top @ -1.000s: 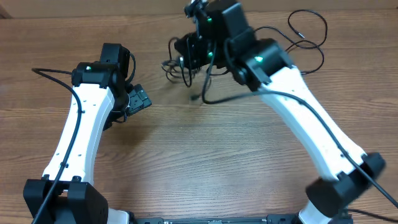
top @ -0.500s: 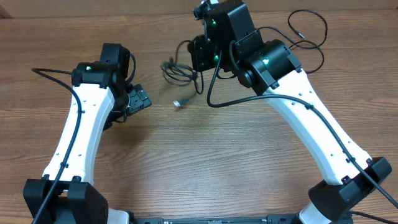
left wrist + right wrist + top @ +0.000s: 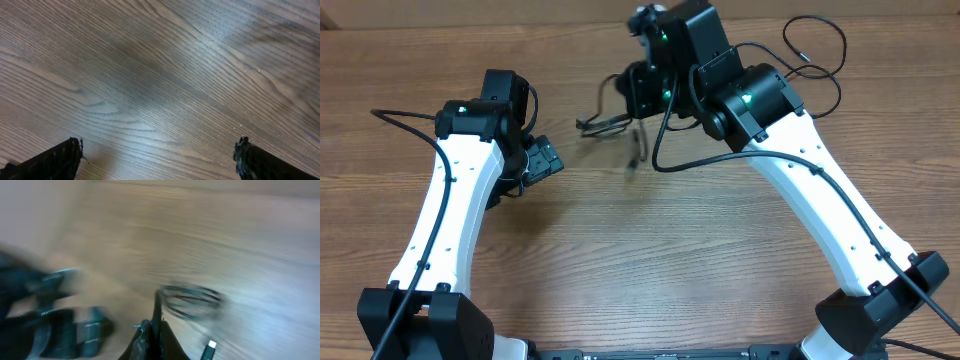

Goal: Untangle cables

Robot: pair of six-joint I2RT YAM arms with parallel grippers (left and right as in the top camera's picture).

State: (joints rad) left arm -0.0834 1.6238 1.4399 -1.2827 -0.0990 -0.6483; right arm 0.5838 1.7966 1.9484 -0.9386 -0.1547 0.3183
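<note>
Jaws of the left gripper (image 3: 158, 152) stood fully apart, with nothing between the fingertips (image 3: 65, 157). Only the bare wood of the table (image 3: 165, 75) lay below them. In the overhead view the left gripper (image 3: 542, 160) sat at the left of the table, well apart from the cables (image 3: 603, 122).

Jaws of the right gripper (image 3: 152, 337) were closed, pinching a thin black strand that rose straight from between the fingers. The right wrist view was motion-blurred, so the contact could not be resolved further. Just beyond the fingers the cable bundle (image 3: 192, 300) appeared as a flattened coil, its long axis running left to right, with a pale plug (image 3: 211, 346) at lower right.

Overhead, the right gripper (image 3: 642, 88) was at the far centre of the table. The cable bundle extended to its left, long axis roughly horizontal, and one end (image 3: 635, 155) hung toward the near edge, blurred. Farther right, a loose cable strand (image 3: 842, 45) lay in open loops on the table.
</note>
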